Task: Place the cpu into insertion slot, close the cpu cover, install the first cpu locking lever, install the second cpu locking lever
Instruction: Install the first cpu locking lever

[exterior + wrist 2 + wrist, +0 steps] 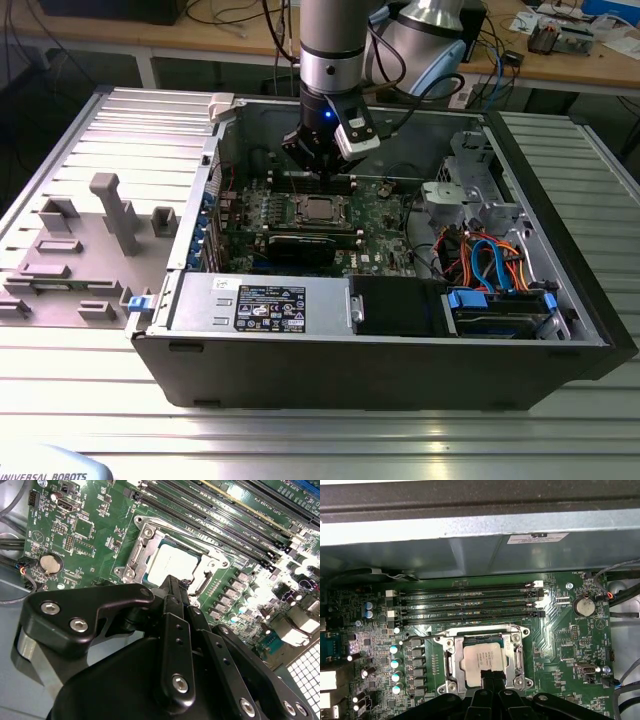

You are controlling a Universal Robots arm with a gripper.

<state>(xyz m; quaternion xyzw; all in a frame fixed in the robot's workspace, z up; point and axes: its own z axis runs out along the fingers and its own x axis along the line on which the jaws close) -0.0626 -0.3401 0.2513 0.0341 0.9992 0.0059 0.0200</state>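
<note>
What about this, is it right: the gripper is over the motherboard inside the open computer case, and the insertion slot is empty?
Not empty. The cpu sits in the insertion slot, as both wrist views show. The gripper is over the motherboard inside the open computer case.

In the first wrist view the pincer (490, 679) covers the near edge of the cpu (482, 656) and of the cover (516, 656) — its own dark body runs off the picture's edge. In the second wrist view it hides one corner of both. In the exterior view the cpu (320, 209) is too small to tell from the cover, and the arm (335, 40) is cut off at the top edge.
</note>
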